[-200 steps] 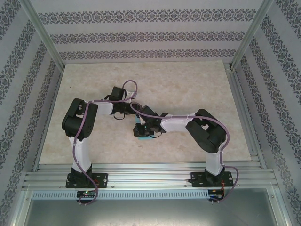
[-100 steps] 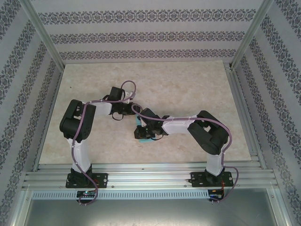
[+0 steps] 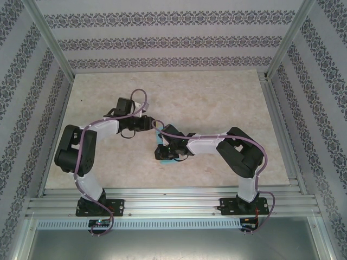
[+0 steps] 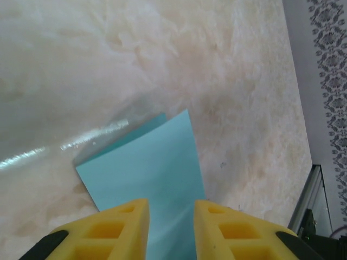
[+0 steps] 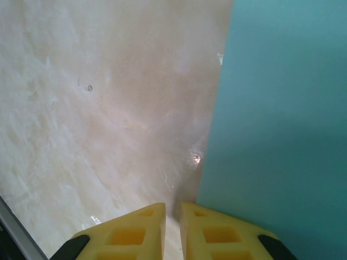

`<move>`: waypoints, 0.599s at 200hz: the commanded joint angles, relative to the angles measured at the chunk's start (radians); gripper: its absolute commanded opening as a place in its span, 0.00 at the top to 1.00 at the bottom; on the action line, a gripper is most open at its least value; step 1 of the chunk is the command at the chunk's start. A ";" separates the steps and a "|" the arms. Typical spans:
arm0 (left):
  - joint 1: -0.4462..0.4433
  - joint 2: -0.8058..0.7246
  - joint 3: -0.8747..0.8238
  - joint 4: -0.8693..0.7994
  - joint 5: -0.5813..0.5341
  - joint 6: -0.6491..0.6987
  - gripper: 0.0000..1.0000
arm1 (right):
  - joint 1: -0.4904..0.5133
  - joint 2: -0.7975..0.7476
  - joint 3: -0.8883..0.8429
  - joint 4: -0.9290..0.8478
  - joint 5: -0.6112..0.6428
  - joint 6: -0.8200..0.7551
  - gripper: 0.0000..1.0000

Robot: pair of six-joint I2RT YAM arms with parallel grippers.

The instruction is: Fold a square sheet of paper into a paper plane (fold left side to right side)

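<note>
The square sheet of paper [image 3: 166, 158] is turquoise and lies on the marble table, mostly hidden under my right gripper [image 3: 161, 153]. In the left wrist view the paper [image 4: 146, 168] lies flat with two layers showing at its far edge. My left gripper [image 4: 171, 216] hovers over its near part, jaws parted, nothing between them. In the top view the left gripper [image 3: 153, 125] sits just up and left of the paper. In the right wrist view the paper [image 5: 282, 119] runs under the right finger. My right gripper [image 5: 172, 214] is shut to a thin slit with only table in it.
The marble tabletop [image 3: 217, 97] stretches behind and to both sides of the arms. Patterned walls and metal posts [image 3: 282, 38] ring the table. A metal rail [image 3: 173, 203] runs along the near edge by the arm bases.
The left arm has swung its elbow out to the left and drawn its gripper slightly back from the paper. The right arm and the paper have stayed put.
</note>
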 commanded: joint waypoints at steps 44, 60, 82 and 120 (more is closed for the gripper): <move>-0.066 0.156 0.034 0.099 0.087 -0.040 0.71 | 0.000 0.047 -0.012 -0.129 -0.005 -0.005 0.83; -0.066 0.179 0.040 0.076 0.048 -0.016 0.72 | -0.001 0.046 -0.010 -0.133 -0.004 -0.007 0.83; -0.066 0.217 0.045 0.045 -0.008 0.013 0.73 | -0.002 0.031 -0.011 -0.114 -0.002 -0.011 0.83; -0.066 0.244 0.023 0.037 -0.064 0.029 0.74 | -0.023 -0.067 -0.058 0.008 -0.009 -0.013 0.83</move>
